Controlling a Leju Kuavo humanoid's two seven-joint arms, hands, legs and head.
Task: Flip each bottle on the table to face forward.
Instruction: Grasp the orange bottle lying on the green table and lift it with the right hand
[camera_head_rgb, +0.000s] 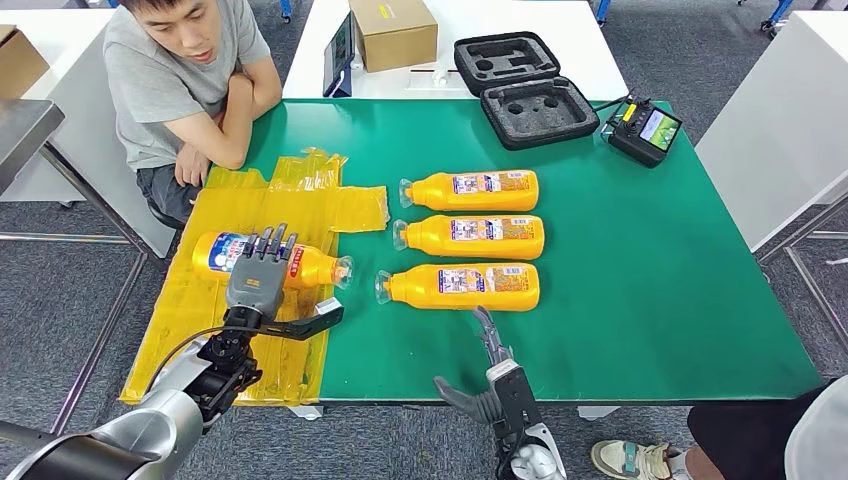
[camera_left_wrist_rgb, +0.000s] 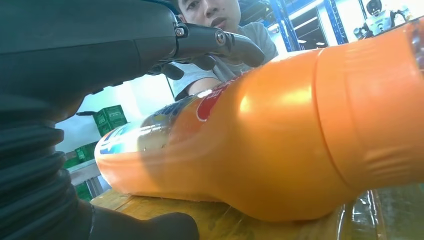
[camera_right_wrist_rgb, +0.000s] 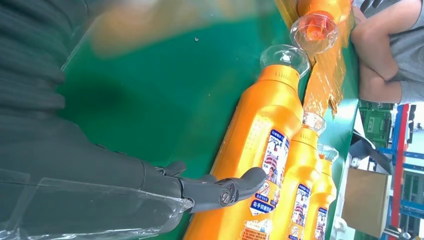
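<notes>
At the near edge of the green desk (camera_head_rgb: 640, 300), the right hand (camera_head_rgb: 487, 375) hangs with its fingers spread, holding nothing; its wrist is cut off by the bottom of the head view. In the right wrist view one fingertip (camera_right_wrist_rgb: 254, 176) lies against or just short of the nearest lying bottle (camera_head_rgb: 460, 287), and I cannot tell which. To the left, the left hand (camera_head_rgb: 262, 268) moves open just over a lone bottle (camera_head_rgb: 315, 266) lying on a crumpled yellow plastic sheet (camera_head_rgb: 230, 210), fingers above its label; they do not clasp it, and the thumb shows in the left wrist view. Its clear cap points right. Beyond the nearest bottle lie a middle bottle (camera_head_rgb: 470, 237) and a far bottle (camera_head_rgb: 472, 190), parallel, caps to the left, back labels up. Farther off sit a person (camera_head_rgb: 180, 80), a handheld controller (camera_head_rgb: 645, 130), an open black foam case (camera_head_rgb: 525, 85) and a cardboard box (camera_head_rgb: 392, 32).
</notes>
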